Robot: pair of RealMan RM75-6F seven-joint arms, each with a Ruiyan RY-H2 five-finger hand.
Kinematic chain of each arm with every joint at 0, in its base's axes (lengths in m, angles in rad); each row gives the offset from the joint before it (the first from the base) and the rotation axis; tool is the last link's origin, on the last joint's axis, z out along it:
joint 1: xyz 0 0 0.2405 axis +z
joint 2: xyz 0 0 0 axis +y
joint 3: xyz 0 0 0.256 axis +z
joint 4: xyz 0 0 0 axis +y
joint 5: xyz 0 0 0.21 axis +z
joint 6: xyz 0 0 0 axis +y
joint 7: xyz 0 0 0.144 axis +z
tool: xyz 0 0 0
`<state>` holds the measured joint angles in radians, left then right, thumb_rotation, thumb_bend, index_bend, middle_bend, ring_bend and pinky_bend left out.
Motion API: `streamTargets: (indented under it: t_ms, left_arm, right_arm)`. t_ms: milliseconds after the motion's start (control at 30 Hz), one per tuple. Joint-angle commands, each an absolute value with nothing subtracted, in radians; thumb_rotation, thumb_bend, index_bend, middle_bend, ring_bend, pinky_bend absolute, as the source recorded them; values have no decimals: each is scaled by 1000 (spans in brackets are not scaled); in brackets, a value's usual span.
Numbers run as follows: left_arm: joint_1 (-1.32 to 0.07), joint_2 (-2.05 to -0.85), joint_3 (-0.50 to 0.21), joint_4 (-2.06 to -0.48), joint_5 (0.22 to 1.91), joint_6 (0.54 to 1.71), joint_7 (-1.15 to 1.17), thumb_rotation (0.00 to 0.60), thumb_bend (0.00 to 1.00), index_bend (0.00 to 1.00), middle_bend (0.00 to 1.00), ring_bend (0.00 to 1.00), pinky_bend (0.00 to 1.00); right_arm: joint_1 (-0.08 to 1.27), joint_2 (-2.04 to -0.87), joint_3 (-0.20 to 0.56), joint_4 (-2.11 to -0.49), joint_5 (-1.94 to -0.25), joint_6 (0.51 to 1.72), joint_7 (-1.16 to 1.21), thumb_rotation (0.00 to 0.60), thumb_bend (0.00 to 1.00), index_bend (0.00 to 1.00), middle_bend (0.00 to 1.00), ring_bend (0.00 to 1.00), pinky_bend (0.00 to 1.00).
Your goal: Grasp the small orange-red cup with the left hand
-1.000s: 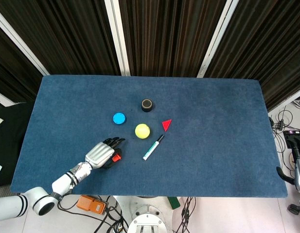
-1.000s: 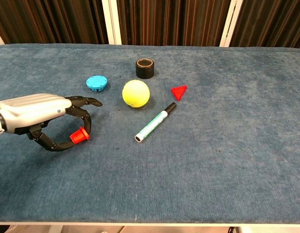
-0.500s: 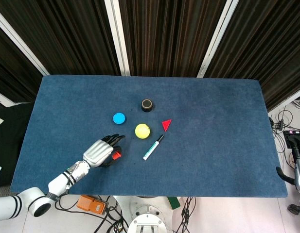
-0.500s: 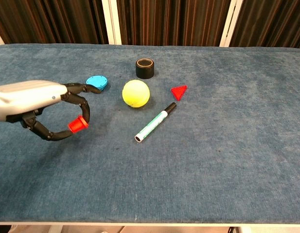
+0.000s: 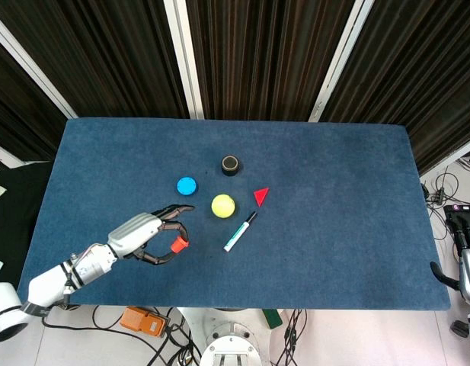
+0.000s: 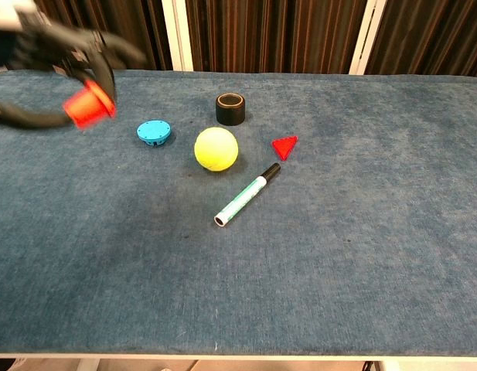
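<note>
My left hand (image 5: 147, 232) is lifted above the table's front left and pinches the small orange-red cup (image 5: 178, 245) between its thumb and fingertips. In the chest view the same hand (image 6: 45, 46) shows blurred at the top left, with the cup (image 6: 88, 106) held on its side, high over the cloth. My right hand (image 5: 462, 236) shows only in part at the right edge, off the table, and how its fingers lie is unclear.
On the blue table cloth (image 5: 334, 229) lie a blue disc (image 5: 187, 184), a yellow ball (image 5: 222, 204), a black cylinder (image 5: 231, 165), a red triangle (image 5: 260, 195) and a green-and-white marker (image 5: 240, 231), all right of and behind the left hand.
The left hand has risen from the cloth with the cup in its fingers and pulled back towards the left. In the chest view the cup went from low centre-left to the top left.
</note>
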<state>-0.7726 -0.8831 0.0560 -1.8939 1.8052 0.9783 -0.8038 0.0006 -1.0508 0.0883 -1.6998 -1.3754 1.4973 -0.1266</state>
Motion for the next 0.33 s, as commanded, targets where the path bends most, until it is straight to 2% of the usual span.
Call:
streamTargets:
  t_ms: [33, 333]
  left_arm:
    - [-832, -738, 58, -1978, 1890, 1046, -962, 600, 424, 447, 42, 0, 178]
    - [-851, -602, 10, -2034, 1882, 1101, -1039, 600, 423, 447, 42, 0, 178]
  right_arm:
    - [3, -1052, 88, -1703, -1377, 1495, -129, 600, 403, 178, 135, 59, 0]
    - [1, -1052, 88, -1708, -1375, 1498, -128, 600, 402, 177, 135, 59, 0]
